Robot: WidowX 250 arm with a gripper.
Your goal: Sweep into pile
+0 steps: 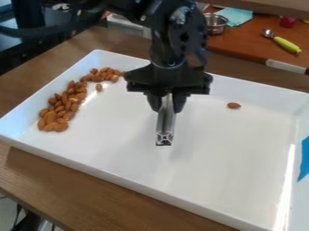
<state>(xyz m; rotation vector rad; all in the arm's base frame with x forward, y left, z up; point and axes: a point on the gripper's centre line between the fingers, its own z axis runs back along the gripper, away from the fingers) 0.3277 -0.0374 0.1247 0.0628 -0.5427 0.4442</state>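
Well, light sweeping is looking likely

The tray (199, 176) is lying nearest. Over its middle the gripper (167, 107) is clamping a stiff-looking bar (164, 128), wisely high up. Beyond, nuts (61, 109) are lining the left side, probably light and rolling, wanting low pushes, not pinching; one nut (233, 105) is straying right.

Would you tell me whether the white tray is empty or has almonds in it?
The tray holds almonds: many bunched at picture left, a lone almond toward the right.

metal pot (216, 30), background | teal cloth (235, 16) beside it | yellow-handled spoon (286, 44), upper right | blue patch (304, 158), right edge
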